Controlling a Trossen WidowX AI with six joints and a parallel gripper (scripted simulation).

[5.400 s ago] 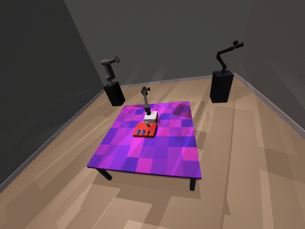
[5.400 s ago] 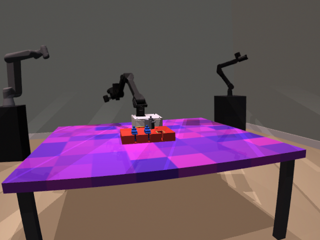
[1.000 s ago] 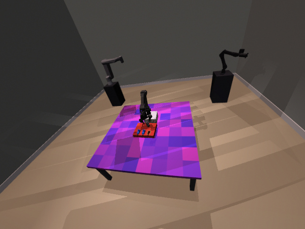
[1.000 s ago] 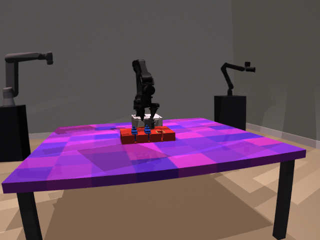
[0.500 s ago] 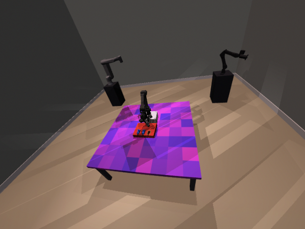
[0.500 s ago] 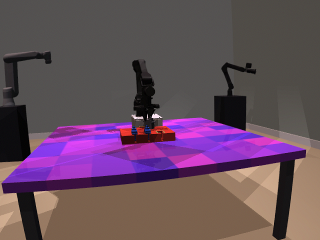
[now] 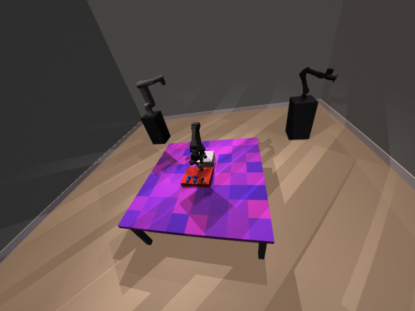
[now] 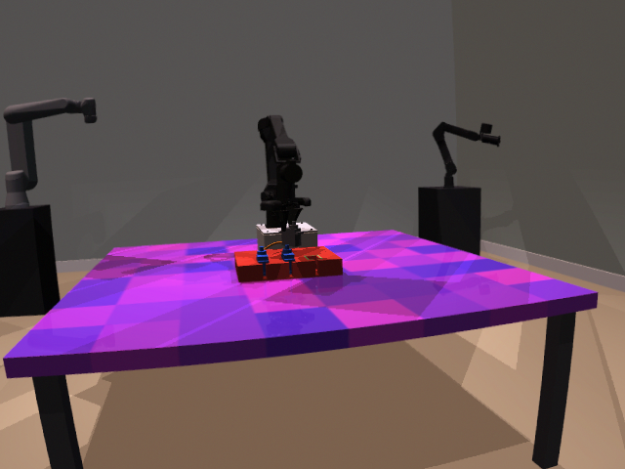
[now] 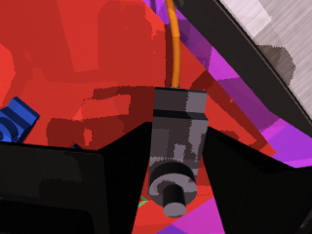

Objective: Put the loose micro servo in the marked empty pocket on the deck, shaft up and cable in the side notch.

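Observation:
The loose servo [image 9: 179, 146] [image 8: 291, 235], dark grey, has its output shaft toward the wrist camera. Its orange cable [image 9: 175, 54] [image 8: 273, 243] leaves the far end. My gripper [image 9: 176, 131] is shut on the servo's body, a finger on each side, over the back part of the red deck [image 7: 208, 172] [image 8: 249, 273]. Whether the servo's underside touches the deck is unclear. The empty pocket [image 7: 202, 179] [image 8: 312, 258] is at the deck's front right; in the wrist view only a bit of its green outline [image 9: 142, 201] shows beside the left finger.
Two blue servos [image 7: 188, 179] [image 7: 194, 179] [image 8: 262, 255] [image 8: 287, 253] sit in the deck left of the pocket; one blue servo [image 9: 19, 119] shows at the wrist view's left edge. A white box [image 7: 210, 155] [image 8: 267, 240] stands behind the deck. Two other arms [image 7: 149, 90] [image 7: 304, 80] stand beyond the table.

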